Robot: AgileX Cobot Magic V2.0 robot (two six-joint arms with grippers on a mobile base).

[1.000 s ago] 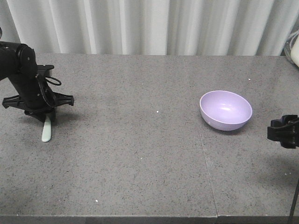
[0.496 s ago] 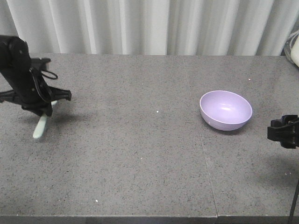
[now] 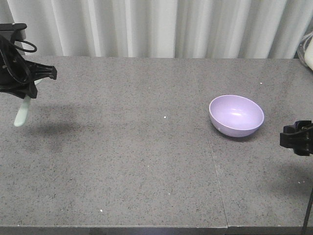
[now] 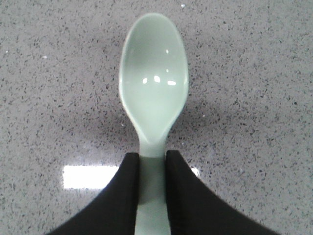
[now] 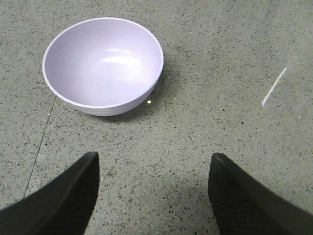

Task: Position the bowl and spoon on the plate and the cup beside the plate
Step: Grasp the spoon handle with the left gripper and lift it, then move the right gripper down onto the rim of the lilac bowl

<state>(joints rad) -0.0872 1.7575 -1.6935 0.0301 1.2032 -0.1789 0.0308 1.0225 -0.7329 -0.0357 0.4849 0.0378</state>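
My left gripper [image 3: 28, 94] hangs above the far left of the table, shut on the handle of the pale mint-green spoon [image 3: 21, 113]. In the left wrist view the spoon [image 4: 154, 83] points away from the gripper [image 4: 152, 157], its hollow facing up and clear of the tabletop. The lavender bowl [image 3: 236, 115] stands upright and holds nothing, right of the middle. My right gripper [image 3: 296, 137] is open at the right edge, with the bowl [image 5: 103, 63] ahead and left of the gripper [image 5: 154, 159]. No plate or cup is in view.
A grey speckled table [image 3: 146, 161] runs under everything, with a seam [image 3: 217, 176] right of centre. White curtains [image 3: 156, 27] hang behind it. A white rounded object [image 3: 308, 51] sits at the far right edge.
My left gripper has lifted the spoon off the table and carried it up and to the left. The right gripper and the bowl have stayed put.
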